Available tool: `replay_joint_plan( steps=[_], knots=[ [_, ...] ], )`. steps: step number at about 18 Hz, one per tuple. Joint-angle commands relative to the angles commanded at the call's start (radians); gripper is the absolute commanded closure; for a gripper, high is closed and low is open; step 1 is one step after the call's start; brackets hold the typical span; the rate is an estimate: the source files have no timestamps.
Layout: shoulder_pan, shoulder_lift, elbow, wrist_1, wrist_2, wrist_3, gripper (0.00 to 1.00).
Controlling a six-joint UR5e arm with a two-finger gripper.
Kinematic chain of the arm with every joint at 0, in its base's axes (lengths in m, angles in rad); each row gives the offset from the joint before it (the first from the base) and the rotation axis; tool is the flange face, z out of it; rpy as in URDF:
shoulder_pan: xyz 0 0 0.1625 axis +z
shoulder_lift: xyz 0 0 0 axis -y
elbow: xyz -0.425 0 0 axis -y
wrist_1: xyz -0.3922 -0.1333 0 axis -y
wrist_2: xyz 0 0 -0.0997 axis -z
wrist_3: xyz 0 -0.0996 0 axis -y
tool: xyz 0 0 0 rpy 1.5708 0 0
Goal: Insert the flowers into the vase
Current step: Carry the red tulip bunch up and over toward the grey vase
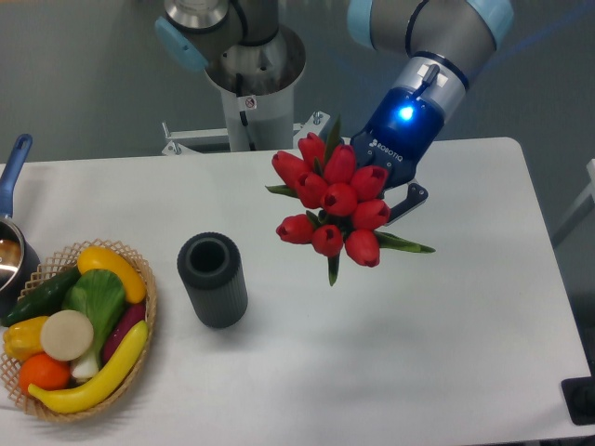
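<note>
The claw [395, 190] is clenched on the flowers [337, 199], holding the bunch up over the table [446, 316]; the red buds face the camera and hide most of the fingers, with only one dark finger [412, 199] showing at the bunch's right edge. The arm reaches down from the upper right, its wrist tilted toward the left, a blue light glowing on it. The vase [213, 280] stands upright on the table, down and to the left of the bunch, apart from it, its round mouth open. Further left, at the table's edge, sits a woven basket [139, 321] of vegetables, and a pot with a blue handle [13, 165] shows at the left border
</note>
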Motion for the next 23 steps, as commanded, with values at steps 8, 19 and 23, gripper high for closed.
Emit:
replay_joint_plan(
  steps=[8,19,23],
  knots=[
    [-0.003,-0.005,-0.015,0.046,-0.002,-0.002,0.6],
    [-0.025,-0.017,-0.02,0.057,0.003,0.023,0.6],
    [-0.057,-0.035,-0.02,0.067,-0.024,0.067,0.6]
  ],
)
